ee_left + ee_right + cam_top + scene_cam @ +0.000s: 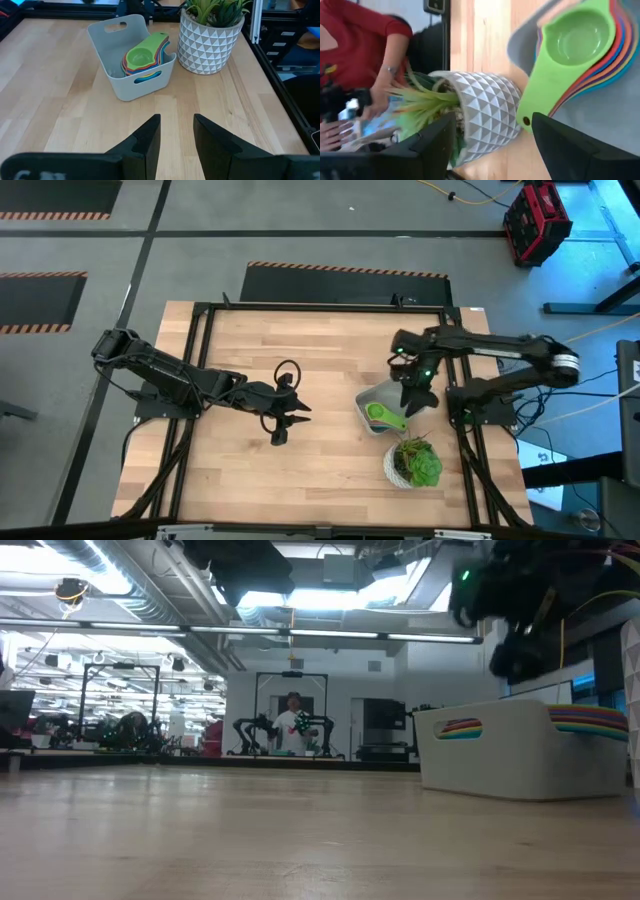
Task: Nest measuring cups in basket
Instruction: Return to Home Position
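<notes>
the stack of measuring cups (142,59), green one on top, sat nested in the gray basket (102,40), right beside the plant pot (210,45). the right gripper (492,122) hovered just above the basket, fingers spread wide, holding nothing. the left gripper (176,127) hung over the middle of the table (240,340), fingers a bit apart, empty too.

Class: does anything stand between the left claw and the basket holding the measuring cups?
Nothing visible: only bare table lies between the open left claw and the basket. The plant pot stands beside it, off that line. The right claw hangs above the basket.
</notes>
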{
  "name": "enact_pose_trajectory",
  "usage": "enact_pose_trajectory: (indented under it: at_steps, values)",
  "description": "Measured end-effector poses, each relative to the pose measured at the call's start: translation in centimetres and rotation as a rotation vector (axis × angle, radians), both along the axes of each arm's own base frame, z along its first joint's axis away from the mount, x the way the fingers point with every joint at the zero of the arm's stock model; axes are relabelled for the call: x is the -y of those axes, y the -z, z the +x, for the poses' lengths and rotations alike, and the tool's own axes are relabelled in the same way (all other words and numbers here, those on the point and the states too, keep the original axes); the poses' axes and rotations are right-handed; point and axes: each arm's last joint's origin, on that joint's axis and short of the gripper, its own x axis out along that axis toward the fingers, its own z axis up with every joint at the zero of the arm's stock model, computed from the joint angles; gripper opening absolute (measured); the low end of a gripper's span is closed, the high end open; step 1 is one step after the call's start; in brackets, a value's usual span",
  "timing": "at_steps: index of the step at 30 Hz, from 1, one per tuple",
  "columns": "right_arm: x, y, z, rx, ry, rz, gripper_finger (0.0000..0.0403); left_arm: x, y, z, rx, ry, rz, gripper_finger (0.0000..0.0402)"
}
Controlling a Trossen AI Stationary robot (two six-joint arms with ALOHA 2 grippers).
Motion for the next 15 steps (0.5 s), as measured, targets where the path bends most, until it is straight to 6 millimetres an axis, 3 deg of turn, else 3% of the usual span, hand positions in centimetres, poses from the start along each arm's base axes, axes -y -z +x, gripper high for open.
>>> enact_pose_trajectory:
  at_steps: [8,15]
  values:
    - [-1.0,-4.8,-3.8,0.308,0.031,-0.183,0.0265,0.0,0.0,0.0,0.0,0.0,0.0,0.011]
    - [-1.6,-8.9,-5.4,0.777,0.031,-0.32,0.0265,0.0,0.0,0.0,0.0,0.0,0.0,0.011]
